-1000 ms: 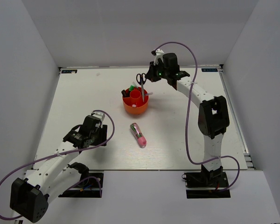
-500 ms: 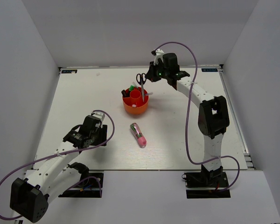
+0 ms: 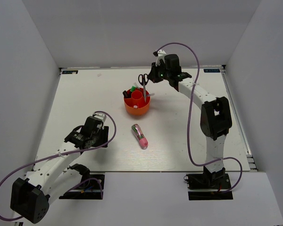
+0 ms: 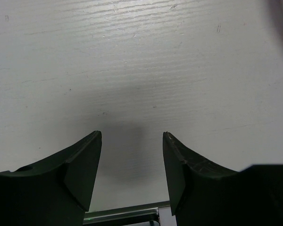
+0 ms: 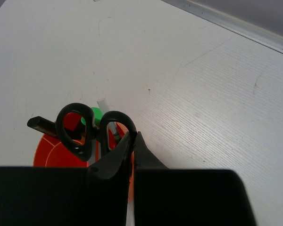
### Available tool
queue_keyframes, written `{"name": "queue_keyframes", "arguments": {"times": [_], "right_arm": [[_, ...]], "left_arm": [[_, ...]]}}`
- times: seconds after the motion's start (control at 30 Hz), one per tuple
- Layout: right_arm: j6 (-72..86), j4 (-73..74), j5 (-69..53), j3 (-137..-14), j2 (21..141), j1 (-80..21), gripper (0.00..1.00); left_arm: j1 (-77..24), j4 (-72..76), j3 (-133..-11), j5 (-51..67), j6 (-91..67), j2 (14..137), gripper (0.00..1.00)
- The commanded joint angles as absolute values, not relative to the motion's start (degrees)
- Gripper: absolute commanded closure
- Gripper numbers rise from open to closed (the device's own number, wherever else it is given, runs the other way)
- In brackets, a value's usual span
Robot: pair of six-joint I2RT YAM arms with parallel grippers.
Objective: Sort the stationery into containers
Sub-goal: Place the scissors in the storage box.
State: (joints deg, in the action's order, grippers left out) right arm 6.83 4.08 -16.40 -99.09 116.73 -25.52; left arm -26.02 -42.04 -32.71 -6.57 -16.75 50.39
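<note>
Right wrist view shows the right fingers [image 5: 133,136] drawn almost together, pinched on the rim of one handle loop of the black-handled scissors [image 5: 94,136]. The second loop sticks out just past the fingertips on one side. Directly beyond and below the fingers sits the orange-red organiser [image 5: 52,153]. The green marker [image 5: 96,114] pokes up out of it right behind the scissor loops, and a black cap [image 5: 40,124] juts out on the far side of the loops from the fingers. Which compartment each stands in cannot be told.

From the top external camera, the right fingers [image 3: 152,76] hold the scissors [image 3: 143,87] upright, handles up, blades reaching down into the organiser [image 3: 137,110] under the fingers.

The left fingers [image 4: 132,136] are spread wide with nothing between them, only bare white worktop [image 4: 132,56] close beneath and ahead. In the top external view the left fingers [image 3: 100,135] sit low over the worktop [image 3: 85,94], well apart from the organiser. The chunky pink-and-green pen [image 3: 140,135] lies flat on the worktop off to the right-arm side of these fingers, near the organiser but not touching it, and apart from both sets of fingers.
</note>
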Motion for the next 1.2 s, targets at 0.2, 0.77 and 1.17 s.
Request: {"name": "queue_keyframes", "arguments": {"times": [0.2, 0.77, 1.17], "right_arm": [[3.60, -3.59, -15.38, -91.68, 111.28, -26.28, 1.00], [5.36, -4.75, -17.58, -90.44, 110.13, -26.37, 1.00], [4.66, -3.78, -19.33, -88.07, 109.69, -26.19, 0.94]], "left_arm": [[-25.93, -42.10, -33.84, -6.68, -16.44, 50.36, 0.35], [-25.84, -42.01, -34.01, -5.98, -16.35, 50.63, 0.35], [-25.84, -42.01, -33.93, -5.80, -16.26, 50.45, 0.35]]}}
